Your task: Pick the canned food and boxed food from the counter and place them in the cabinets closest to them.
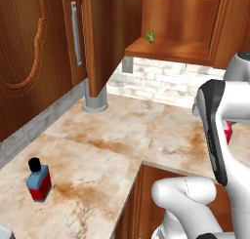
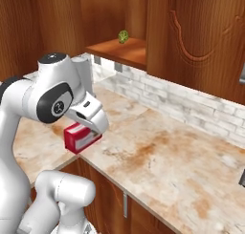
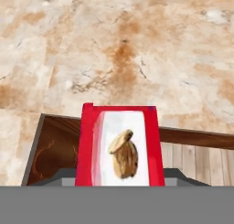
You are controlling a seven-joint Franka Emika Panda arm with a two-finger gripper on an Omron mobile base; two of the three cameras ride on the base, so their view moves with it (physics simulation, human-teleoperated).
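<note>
Red boxed food is sitting right in your gripper, jaws clamping it, hovering over the counter edge.

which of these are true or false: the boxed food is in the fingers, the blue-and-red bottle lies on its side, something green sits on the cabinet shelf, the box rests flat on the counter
1. The boxed food is held at the gripper. True.
2. The blue-and-red bottle lies on its side. False: it stands upright on the counter.
3. A small green item sits on the open cabinet shelf. True.
4. The box rests flat on the counter. False: it is lifted above the counter edge.
</note>
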